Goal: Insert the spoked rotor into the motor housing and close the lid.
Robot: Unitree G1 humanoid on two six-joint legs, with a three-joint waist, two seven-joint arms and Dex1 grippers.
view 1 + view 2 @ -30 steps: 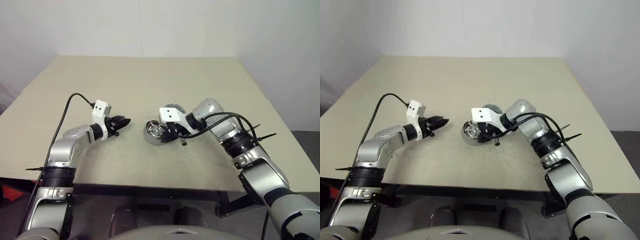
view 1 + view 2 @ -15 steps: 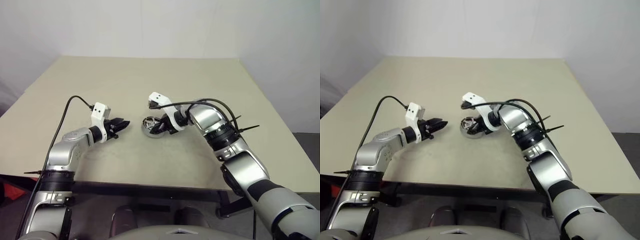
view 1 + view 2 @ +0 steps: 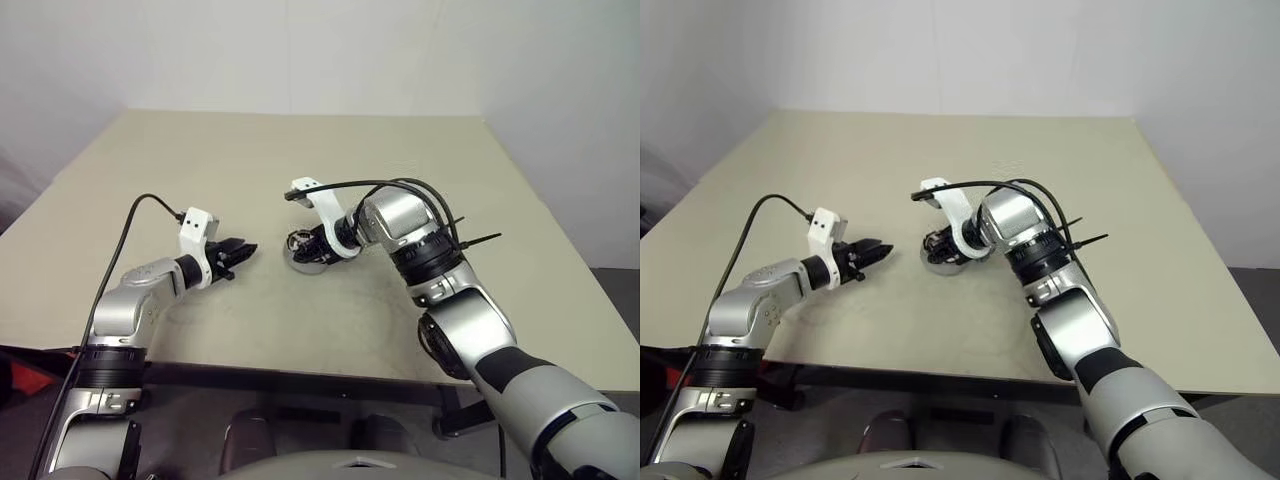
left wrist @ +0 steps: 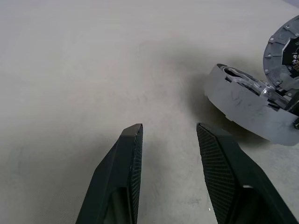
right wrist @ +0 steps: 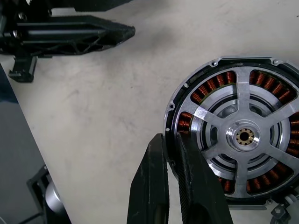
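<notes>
The motor housing (image 5: 211, 83) sits on the table, its copper windings showing around the rim. The spoked rotor (image 5: 245, 136) lies inside it, silver spokes and hub facing up. My right gripper (image 5: 173, 135) is shut, pointing down, with its tips just over the housing's near rim and nothing visible between them. The lid (image 4: 281, 46) stands tilted on edge at the housing's (image 4: 247, 105) far side; what props it up I cannot tell. My left gripper (image 4: 169, 127) is open and empty, low over the table a short way left of the housing (image 3: 303, 256).
The beige table (image 3: 300, 160) spreads wide behind and to both sides of the housing. A black cable (image 3: 135, 215) loops from my left wrist. Cables also arc over my right forearm (image 3: 420, 190). The table's front edge (image 3: 300, 372) runs close below both arms.
My right hand has rolled over and swung left, so it now points down onto the housing instead of lying beside it. The left gripper has stayed where it was.
</notes>
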